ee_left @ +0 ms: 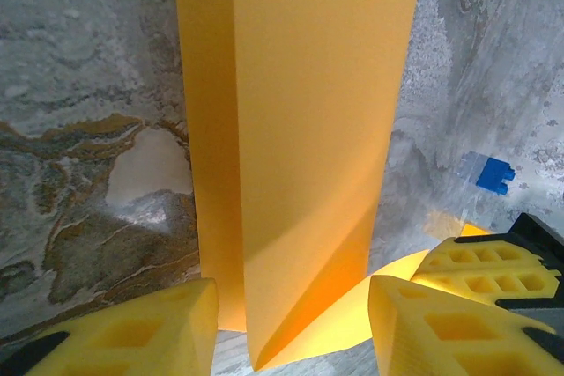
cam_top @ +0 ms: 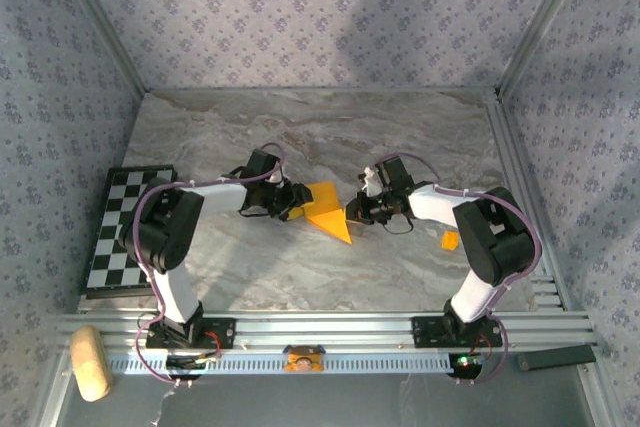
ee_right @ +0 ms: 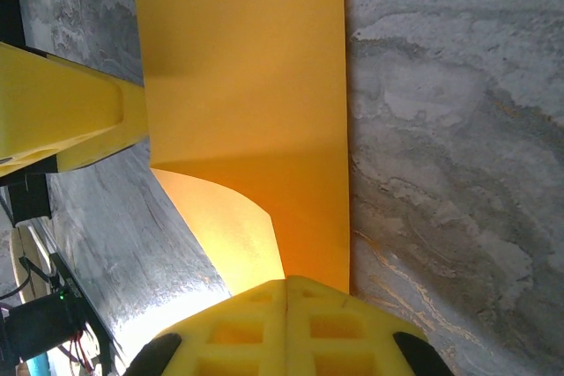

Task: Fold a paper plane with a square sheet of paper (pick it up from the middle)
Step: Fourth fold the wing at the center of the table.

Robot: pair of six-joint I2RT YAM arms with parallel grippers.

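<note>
— Right gripper first: how do its jaws stand?

— Pressed together. In the right wrist view the two yellow ribbed fingers meet with no gap, and a curled edge of the thin orange-yellow square sheet of paper runs down into them, so they are pinching the sheet.

— And the left gripper?

— Spread. Its yellow fingertips stand apart at the bottom of the left wrist view, with the near end of the paper rising between them. I cannot tell if either pad touches it.

— Where does the sheet lie?

— Near the middle of the grey marbled table, between the two arms. From above, the left gripper is at its left edge and the right gripper at its right edge, and the paper tapers to a corner pointing towards the arm bases. It is already creased: a long straight fold runs lengthwise, leaving a narrow strip beside a wider panel, and one flap lifts off the table.

— Anything else on the table?

— A black-and-white chequered board lies flat at the left edge, well apart from the paper. A tiny orange bit sits beside the right arm's elbow. A small blue block lies on the marble beyond the right fingers. A tan cork-like cylinder rests off the near left corner.
</note>
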